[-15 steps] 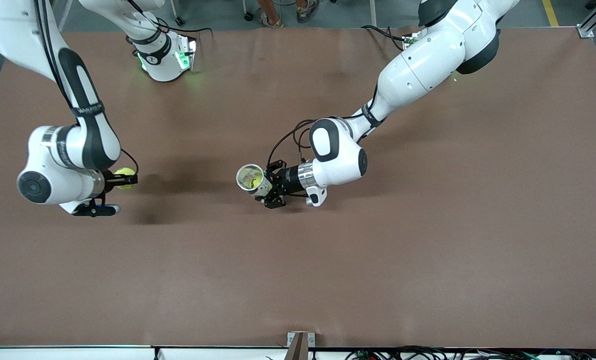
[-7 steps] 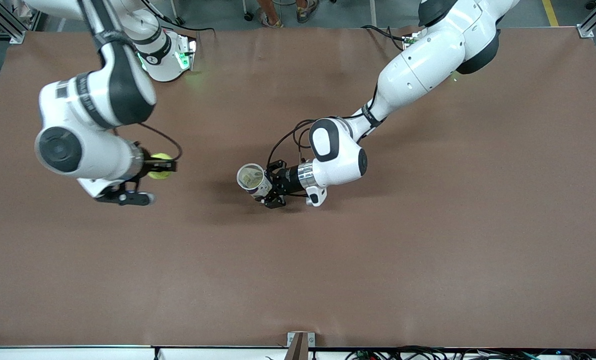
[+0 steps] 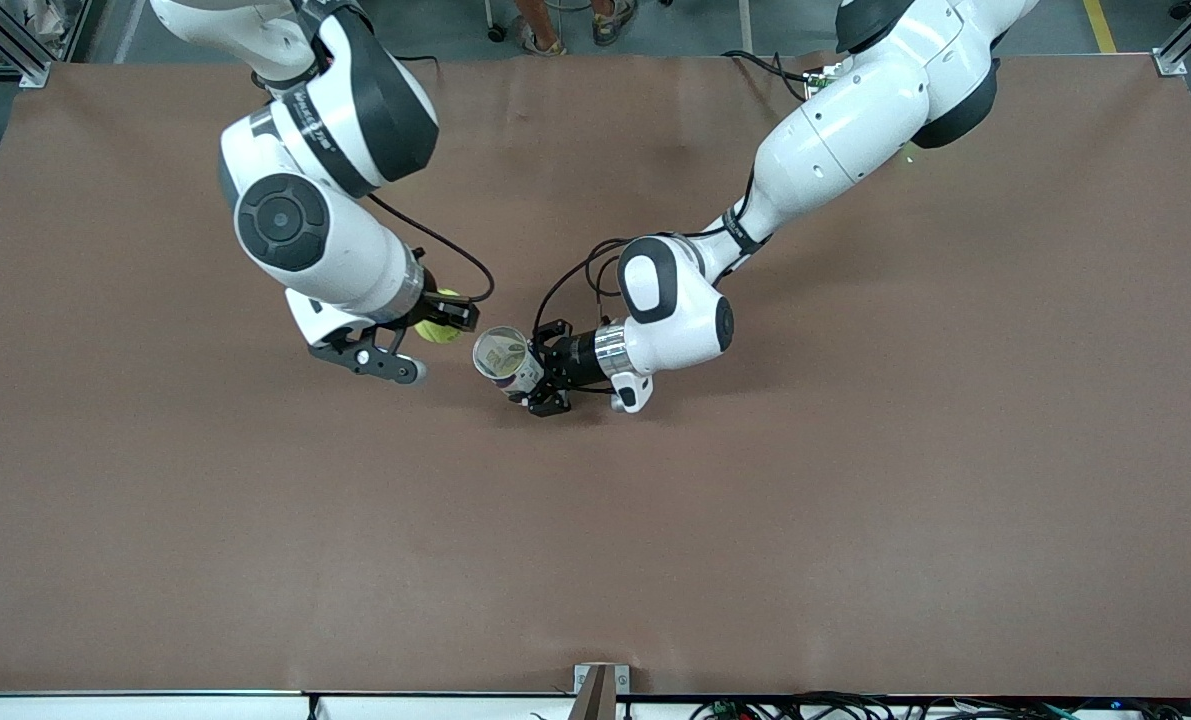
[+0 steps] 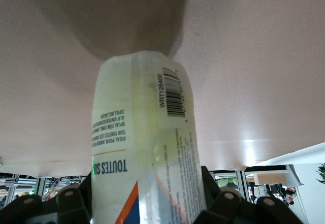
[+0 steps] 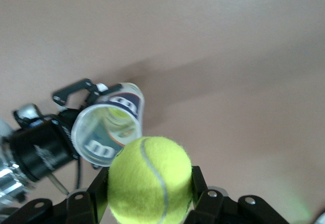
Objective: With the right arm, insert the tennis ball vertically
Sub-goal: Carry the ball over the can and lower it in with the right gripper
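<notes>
Tennis ball point(image 3: 442, 328) has moved beside the can point(image 3: 503, 357)

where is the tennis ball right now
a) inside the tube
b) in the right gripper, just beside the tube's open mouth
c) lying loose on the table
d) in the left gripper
b: the tennis ball sits clamped in the right gripper, beside the open mouth of the tube that the left gripper holds tilted.

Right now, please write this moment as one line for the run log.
right gripper: shut on tennis ball, beside can mouth | left gripper: shut on can, tilted above table | ball not inserted
</notes>
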Action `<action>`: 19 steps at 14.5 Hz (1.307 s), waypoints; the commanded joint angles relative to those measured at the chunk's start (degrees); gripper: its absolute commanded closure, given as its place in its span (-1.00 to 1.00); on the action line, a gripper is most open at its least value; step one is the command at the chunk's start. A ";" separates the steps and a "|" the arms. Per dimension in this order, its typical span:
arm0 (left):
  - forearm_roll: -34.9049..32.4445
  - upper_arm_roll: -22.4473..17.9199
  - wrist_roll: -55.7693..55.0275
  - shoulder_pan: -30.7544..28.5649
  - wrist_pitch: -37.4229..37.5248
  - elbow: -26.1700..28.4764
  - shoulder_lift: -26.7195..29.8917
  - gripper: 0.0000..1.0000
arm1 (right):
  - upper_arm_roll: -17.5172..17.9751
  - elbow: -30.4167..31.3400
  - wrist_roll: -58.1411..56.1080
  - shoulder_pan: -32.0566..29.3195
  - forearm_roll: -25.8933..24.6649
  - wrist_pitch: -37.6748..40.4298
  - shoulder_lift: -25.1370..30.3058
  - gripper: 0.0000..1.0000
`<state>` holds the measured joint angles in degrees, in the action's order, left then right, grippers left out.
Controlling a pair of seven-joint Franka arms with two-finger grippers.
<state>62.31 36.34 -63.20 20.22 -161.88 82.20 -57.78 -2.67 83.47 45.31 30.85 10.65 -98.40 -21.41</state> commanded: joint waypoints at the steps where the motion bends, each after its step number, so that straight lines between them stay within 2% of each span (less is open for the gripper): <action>1: 1.94 0.05 1.32 0.52 -0.37 -0.20 0.39 -0.55 | -0.58 -1.73 2.67 0.97 1.30 -1.80 -1.96 0.26; 7: 1.94 0.05 1.59 0.87 -0.37 -0.20 0.39 -0.55 | -0.67 -1.73 2.76 1.84 1.22 -6.45 -4.16 0.26; 18: 1.94 -0.12 1.15 1.66 -0.46 -0.28 0.56 -0.55 | -0.67 -0.85 1.88 3.25 1.30 -4.53 -5.92 0.21; 19: 1.94 -0.13 1.15 1.57 -0.46 -0.28 0.56 -0.55 | -0.67 -0.85 1.97 3.25 1.30 -4.18 -5.92 0.14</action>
<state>62.31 36.28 -63.20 21.46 -161.88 82.22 -57.78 -2.87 82.96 47.11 33.79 11.05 -103.74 -27.21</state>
